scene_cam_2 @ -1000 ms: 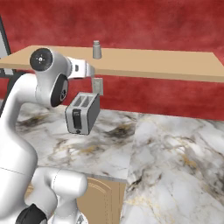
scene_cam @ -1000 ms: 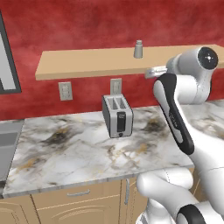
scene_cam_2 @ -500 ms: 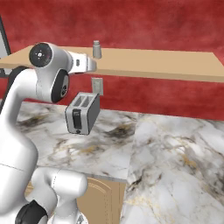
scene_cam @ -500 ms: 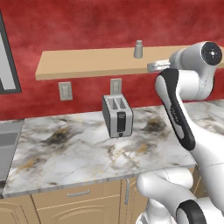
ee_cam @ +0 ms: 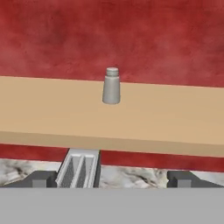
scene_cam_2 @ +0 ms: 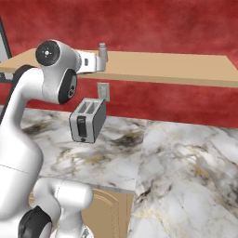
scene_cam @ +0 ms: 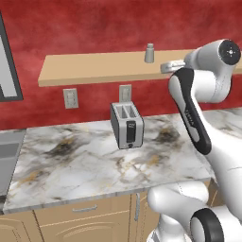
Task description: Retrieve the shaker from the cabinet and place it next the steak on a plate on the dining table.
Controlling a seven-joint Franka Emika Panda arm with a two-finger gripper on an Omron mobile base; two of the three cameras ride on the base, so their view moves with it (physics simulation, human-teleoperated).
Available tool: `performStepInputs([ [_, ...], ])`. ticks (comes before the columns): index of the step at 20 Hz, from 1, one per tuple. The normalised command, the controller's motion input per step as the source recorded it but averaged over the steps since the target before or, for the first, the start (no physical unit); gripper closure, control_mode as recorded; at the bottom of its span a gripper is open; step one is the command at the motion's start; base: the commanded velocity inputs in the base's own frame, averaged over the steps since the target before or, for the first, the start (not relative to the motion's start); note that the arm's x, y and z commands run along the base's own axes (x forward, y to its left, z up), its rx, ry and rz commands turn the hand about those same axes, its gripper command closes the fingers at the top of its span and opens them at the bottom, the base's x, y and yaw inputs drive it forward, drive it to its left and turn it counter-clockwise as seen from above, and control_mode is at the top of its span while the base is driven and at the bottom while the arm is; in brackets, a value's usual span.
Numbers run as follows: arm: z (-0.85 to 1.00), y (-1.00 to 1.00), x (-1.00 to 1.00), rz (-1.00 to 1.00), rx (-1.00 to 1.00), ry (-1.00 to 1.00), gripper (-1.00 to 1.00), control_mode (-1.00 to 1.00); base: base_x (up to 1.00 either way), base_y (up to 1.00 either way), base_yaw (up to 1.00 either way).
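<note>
Your gripper is spread wide, holding nothing, level with the cabinet edge. The shaker stands upright on the board straight ahead, well apart from the fingertips. Below sits the toaster on the marble counter.

toaster cut off at hand view's bottom, tool fingertips barely showing

Faint vertical lettering on dark forearm band, too small to read; no other text.
</note>
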Motion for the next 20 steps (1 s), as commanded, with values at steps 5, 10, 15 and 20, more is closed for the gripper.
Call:
performStepInputs([
  [5, 0.34, 0.0, 0.26, 0.0, 0.0, 0.0, -1.0, -1.0, 0.0, 0.0, 0.0],
  [10, 0.23, 0.01, 0.25, 0.0, 0.0, 0.0, -1.0, -1.0, 0.0, 0.0, 0.0],
  [15, 0.04, 0.02, 0.12, 0.0, 0.0, 0.0, -1.0, -1.0, 0.0, 0.0, 0.0],
  [20, 0.0, 0.08, 0.19, 0.0, 0.0, 0.0, -1.0, -1.0, 0.0, 0.0, 0.0],
])
